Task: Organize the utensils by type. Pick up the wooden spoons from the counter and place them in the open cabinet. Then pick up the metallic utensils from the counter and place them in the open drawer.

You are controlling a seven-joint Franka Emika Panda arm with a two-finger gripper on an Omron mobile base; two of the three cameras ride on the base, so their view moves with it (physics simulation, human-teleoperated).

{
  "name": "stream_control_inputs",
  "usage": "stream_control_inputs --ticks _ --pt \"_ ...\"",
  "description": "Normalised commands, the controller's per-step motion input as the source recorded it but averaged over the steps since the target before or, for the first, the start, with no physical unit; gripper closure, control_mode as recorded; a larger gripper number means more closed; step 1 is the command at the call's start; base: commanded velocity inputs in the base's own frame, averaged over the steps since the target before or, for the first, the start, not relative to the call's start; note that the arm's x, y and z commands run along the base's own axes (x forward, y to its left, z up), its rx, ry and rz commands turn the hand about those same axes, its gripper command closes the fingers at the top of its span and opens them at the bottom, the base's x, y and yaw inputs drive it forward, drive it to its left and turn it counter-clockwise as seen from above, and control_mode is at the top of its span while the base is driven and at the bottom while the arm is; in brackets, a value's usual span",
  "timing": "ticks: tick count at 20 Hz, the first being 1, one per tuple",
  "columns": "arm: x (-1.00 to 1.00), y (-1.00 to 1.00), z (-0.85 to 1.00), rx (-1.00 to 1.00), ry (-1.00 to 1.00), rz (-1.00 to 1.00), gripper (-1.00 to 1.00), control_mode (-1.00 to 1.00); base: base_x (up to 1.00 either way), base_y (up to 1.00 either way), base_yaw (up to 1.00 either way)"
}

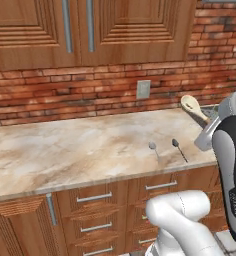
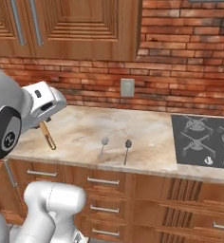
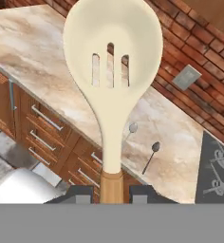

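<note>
My gripper [image 3: 112,192] is shut on the brown handle of a wooden spoon [image 3: 112,71] with a cream slotted bowl, held in the air above the counter [image 3: 33,42]. From the left base view the wooden spoon [image 1: 191,104] hangs over the counter's [image 1: 65,150] right end. In the right base view its handle [image 2: 48,135] pokes down below the hand. Two thin metal spoons [image 1: 153,148] [image 1: 179,148] lie side by side near the counter's front edge, also seen as metal spoons [image 2: 104,144] [image 2: 127,147] and metal spoons [image 3: 131,129] [image 3: 152,154]. The open cabinet and open drawer are out of view.
Closed upper cabinets [image 1: 90,30] hang above a brick wall with an outlet [image 2: 127,87]. A dark stovetop [image 2: 204,137] lies right of the spoons. Closed drawer fronts with bar handles [image 1: 94,197] run below the counter.
</note>
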Motion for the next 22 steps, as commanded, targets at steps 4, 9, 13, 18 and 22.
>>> stream_control_inputs --ticks 4,9,13,18,22 --pt "0.00 0.00 0.00 0.00 0.00 0.00 1.00 1.00 -0.94 -0.18 -0.20" --pt "0.00 0.00 0.00 0.00 0.00 0.00 1.00 1.00 -0.40 -0.50 -0.30" --pt "0.00 0.00 0.00 0.00 0.00 0.00 1.00 1.00 0.00 -0.44 -0.77" --pt "0.00 0.00 0.00 0.00 0.00 0.00 1.00 1.00 0.00 -0.29 -0.83" --pt "0.00 0.00 0.00 0.00 0.00 0.00 1.00 1.00 0.00 -0.30 -0.84"
